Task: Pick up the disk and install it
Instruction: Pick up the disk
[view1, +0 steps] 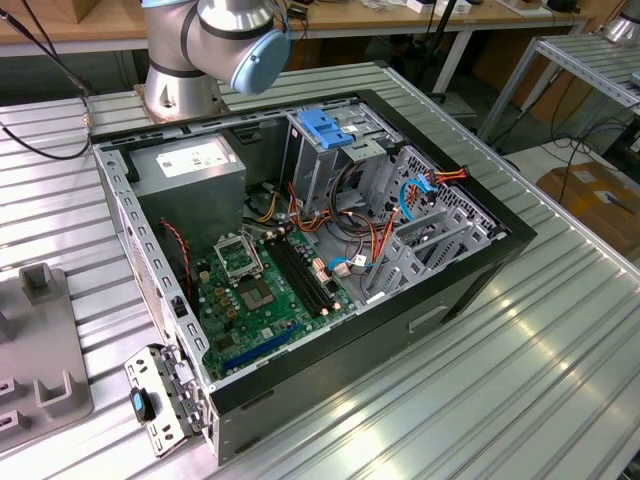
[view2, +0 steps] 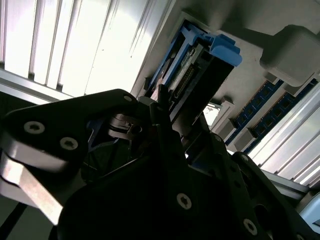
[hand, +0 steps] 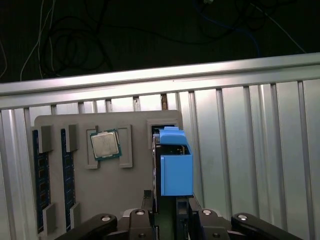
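The disk (hand: 175, 170) is a drive in a blue plastic frame. It stands edge-on between my gripper's fingers, over a grey fixture tray (hand: 125, 195), with its far end by the tray's white-rimmed slot (hand: 162, 125). My gripper (hand: 172, 202) hugs both sides of the disk and looks shut on it. In the second wrist view the disk (view2: 200, 70) sticks out from the gripper (view2: 170, 115) toward the tray, blue tab first. The open computer case (view1: 480, 270) lies on the ribbed metal table in the exterior view, with a blue bracket (view1: 325, 125) atop its drive cage.
A processor chip (hand: 105, 145) and memory sticks (hand: 37, 180) rest in the tray beside the disk. The exterior view shows the arm's base (view1: 215, 40) behind the case, a grey power supply (view1: 190, 165), the green motherboard (view1: 260, 290) and loose cables (view1: 350, 240).
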